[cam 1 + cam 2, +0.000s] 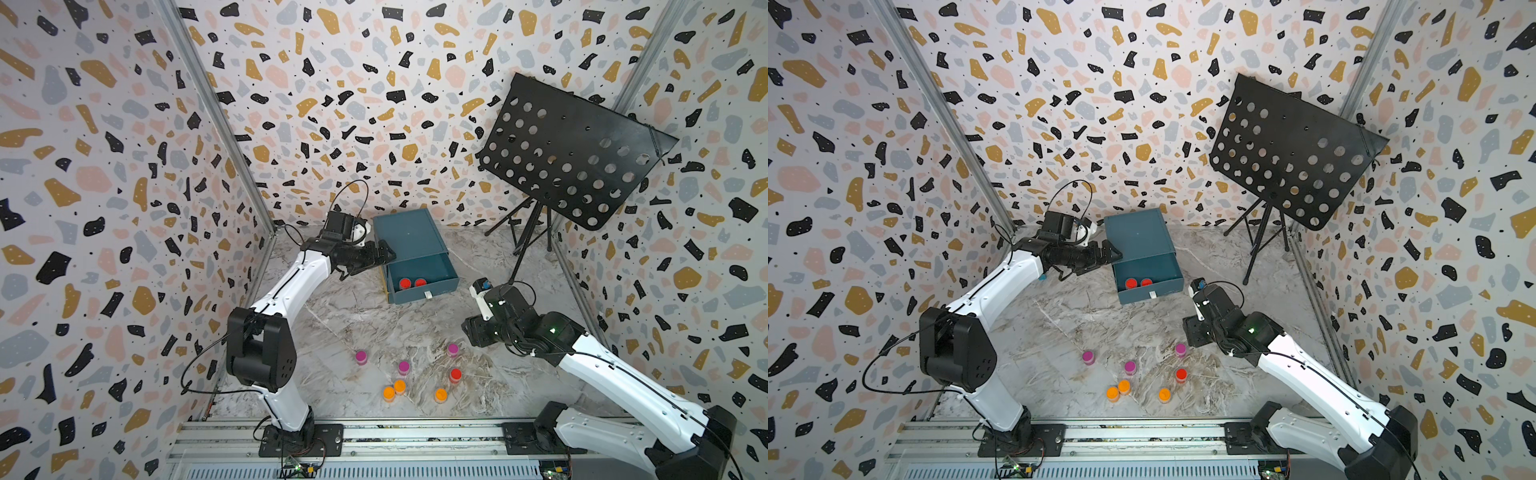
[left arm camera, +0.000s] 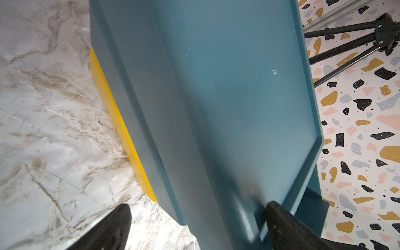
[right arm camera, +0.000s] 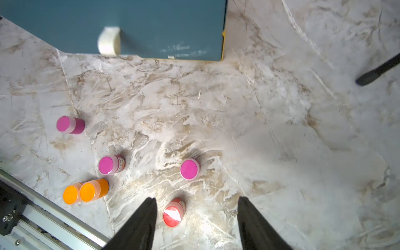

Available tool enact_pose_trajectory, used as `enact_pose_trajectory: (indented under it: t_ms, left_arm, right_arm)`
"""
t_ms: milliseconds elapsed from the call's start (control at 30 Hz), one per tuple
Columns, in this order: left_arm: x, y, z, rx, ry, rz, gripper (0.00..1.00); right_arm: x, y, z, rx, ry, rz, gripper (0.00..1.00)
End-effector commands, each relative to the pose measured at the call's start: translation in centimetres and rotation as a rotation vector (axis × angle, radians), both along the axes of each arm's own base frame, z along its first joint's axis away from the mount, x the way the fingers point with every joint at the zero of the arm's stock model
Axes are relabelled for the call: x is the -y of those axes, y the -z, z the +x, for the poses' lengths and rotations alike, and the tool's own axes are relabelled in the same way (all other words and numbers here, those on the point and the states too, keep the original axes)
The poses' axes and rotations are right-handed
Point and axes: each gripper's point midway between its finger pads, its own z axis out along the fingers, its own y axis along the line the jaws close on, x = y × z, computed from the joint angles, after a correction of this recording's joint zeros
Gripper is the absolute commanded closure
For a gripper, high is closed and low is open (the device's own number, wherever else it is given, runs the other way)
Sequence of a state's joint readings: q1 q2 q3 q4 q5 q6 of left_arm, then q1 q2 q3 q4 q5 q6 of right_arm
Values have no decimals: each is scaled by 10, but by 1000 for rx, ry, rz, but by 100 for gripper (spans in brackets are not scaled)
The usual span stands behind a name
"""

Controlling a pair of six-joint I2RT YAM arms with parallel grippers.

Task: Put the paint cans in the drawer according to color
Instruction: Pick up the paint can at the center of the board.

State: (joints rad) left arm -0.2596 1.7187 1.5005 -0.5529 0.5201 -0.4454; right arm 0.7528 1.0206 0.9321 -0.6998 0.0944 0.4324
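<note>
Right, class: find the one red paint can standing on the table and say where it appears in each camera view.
Top view: red paint can, lower middle, nearer the camera than the drawer.
Top view: same spot.
Left wrist: not in it.
Right wrist: the can shows between the fingers of the open right gripper.
Shared landmark: the drawer, in all four views.

A robot test cell, probably in a lab: terrazzo-print wall panels (image 1: pixel 104 166) box in a marble-look bench (image 1: pixel 353 324). The left arm (image 1: pixel 291 274) and right arm (image 1: pixel 623 382) are bolted to an aluminium rail (image 1: pixel 415 434) (what looks like a bare circuit board (image 1: pixel 298 468) sits below), near a perforated music stand (image 1: pixel 573 153).
</note>
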Motion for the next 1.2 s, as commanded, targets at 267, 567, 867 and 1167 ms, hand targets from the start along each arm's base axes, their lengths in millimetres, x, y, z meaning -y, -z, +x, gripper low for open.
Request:
enact_pose_trajectory:
  t_ms: [267,567,867,1167]
  left_arm:
    - [-6,-9,-12,28,0,34,0]
    - [-1,-11,-17,82,27,91,0]
    - [-3,11,-12,38,28,124,0]
    - [3,30,-11,-22,44,110,0]
  right_arm:
    - [0,37,-16,-103,100,124,36]
    - [-22,66,-21,-170,33,176,36]
    - [-31,66,-20,-145,-39,173,36]
    - [-27,75,-28,-153,-46,166,36]
